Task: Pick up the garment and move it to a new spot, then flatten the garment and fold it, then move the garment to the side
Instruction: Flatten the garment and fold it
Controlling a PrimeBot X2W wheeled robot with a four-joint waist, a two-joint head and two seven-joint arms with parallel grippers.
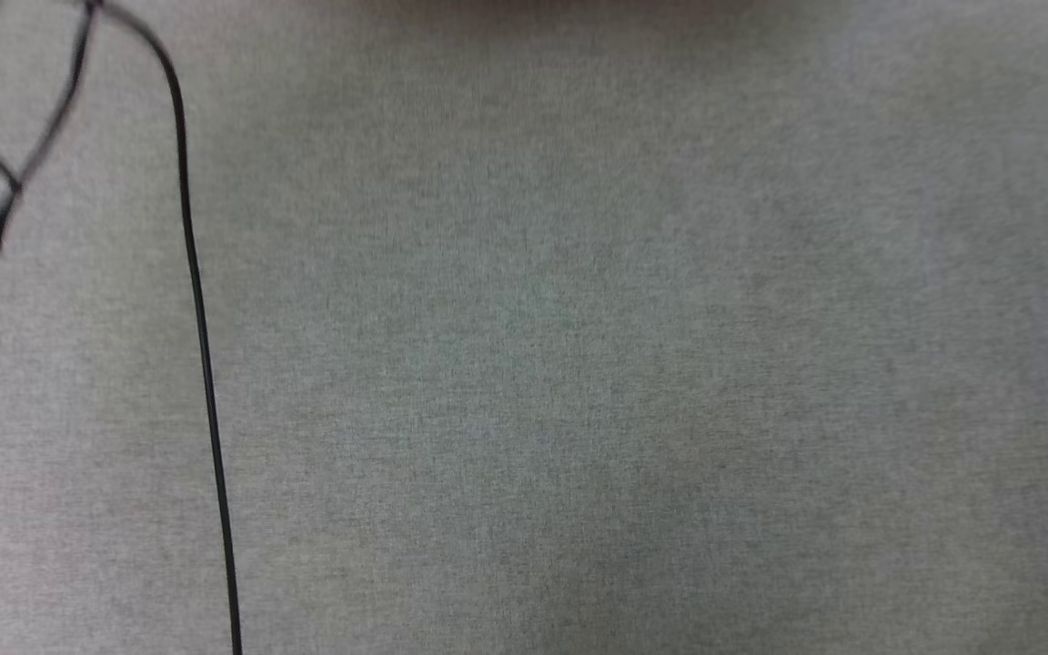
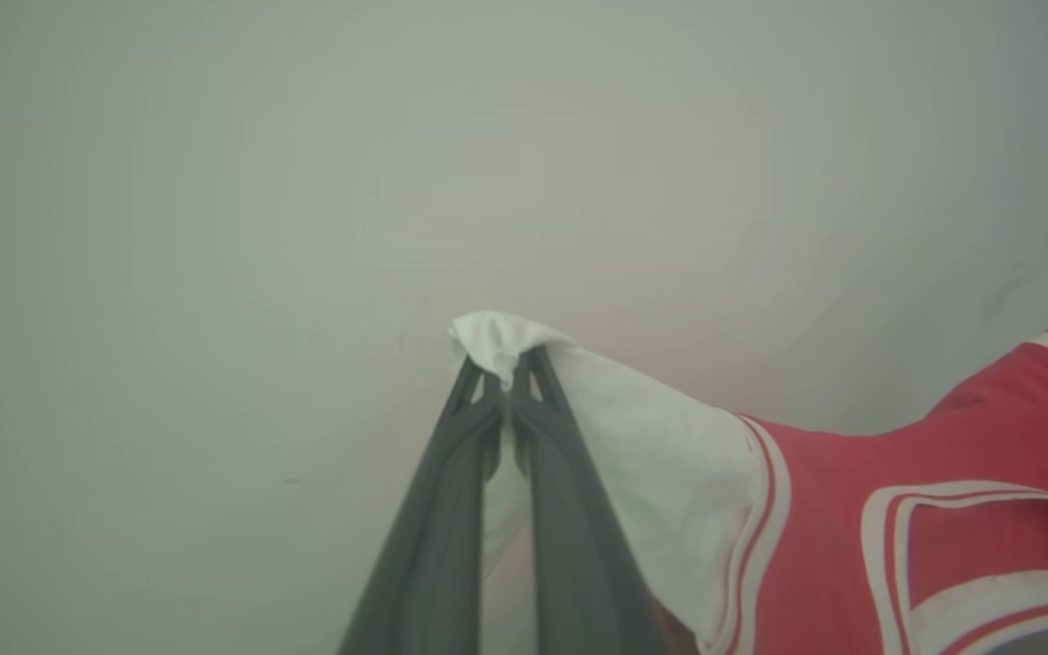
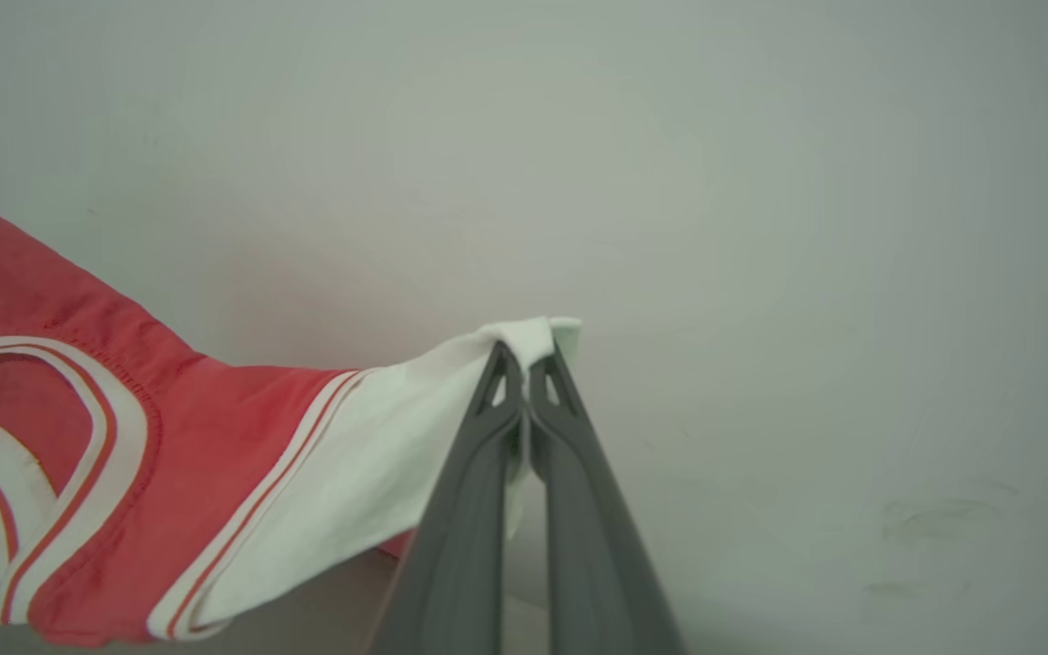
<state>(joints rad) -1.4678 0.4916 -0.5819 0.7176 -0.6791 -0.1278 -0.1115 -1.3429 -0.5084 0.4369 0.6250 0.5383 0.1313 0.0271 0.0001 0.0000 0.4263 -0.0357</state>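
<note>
The garment (image 2: 851,509) is a red jersey with white sleeves and red-and-white striped trim. It hangs in the air, stretched between my two grippers. In the left wrist view my left gripper (image 2: 508,377) is shut on the tip of one white sleeve, and the red body runs off to the right. In the right wrist view my right gripper (image 3: 524,359) is shut on the tip of the other white sleeve of the garment (image 3: 215,437), with the red body and striped neckline to the left. A pale wall is behind it in both wrist views.
The head view looks down on a grey fabric surface (image 1: 579,364). A thin black cable (image 1: 201,346) runs down its left side, with a looped cable end (image 1: 5,209) at the upper left.
</note>
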